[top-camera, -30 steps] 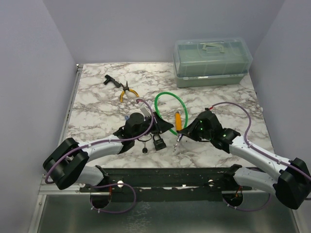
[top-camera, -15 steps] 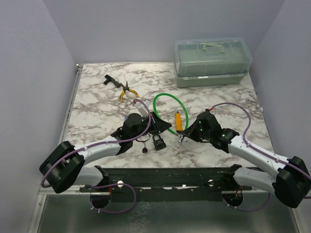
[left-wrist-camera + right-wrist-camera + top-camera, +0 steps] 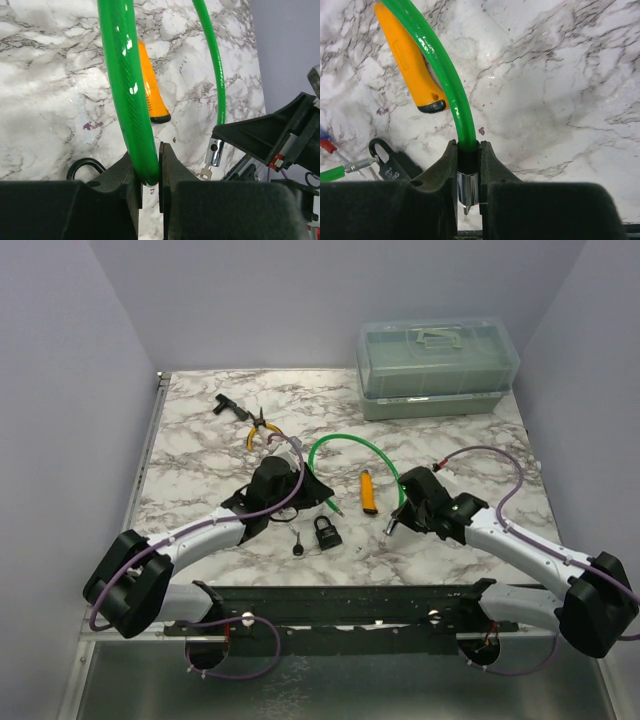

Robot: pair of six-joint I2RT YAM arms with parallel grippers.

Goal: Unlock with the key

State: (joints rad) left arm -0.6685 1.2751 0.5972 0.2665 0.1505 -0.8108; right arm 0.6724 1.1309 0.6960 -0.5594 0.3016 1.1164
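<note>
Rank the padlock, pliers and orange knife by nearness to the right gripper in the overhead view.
1. The orange knife, just beside the right gripper.
2. The padlock, farther left, toward the near edge.
3. The pliers, far back on the left.

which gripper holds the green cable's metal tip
The right gripper: its jaws pinch the silver metal end cap of the green coated cable. The left gripper pinches plain green coating.

The left arm and right arm are wearing white shells between bulky black joint housings, the biggest sitting at 8 and 4 o'clock of the overhead view. A purple cable is looping along each arm. Matte black fingers are showing flat inner faces.
</note>
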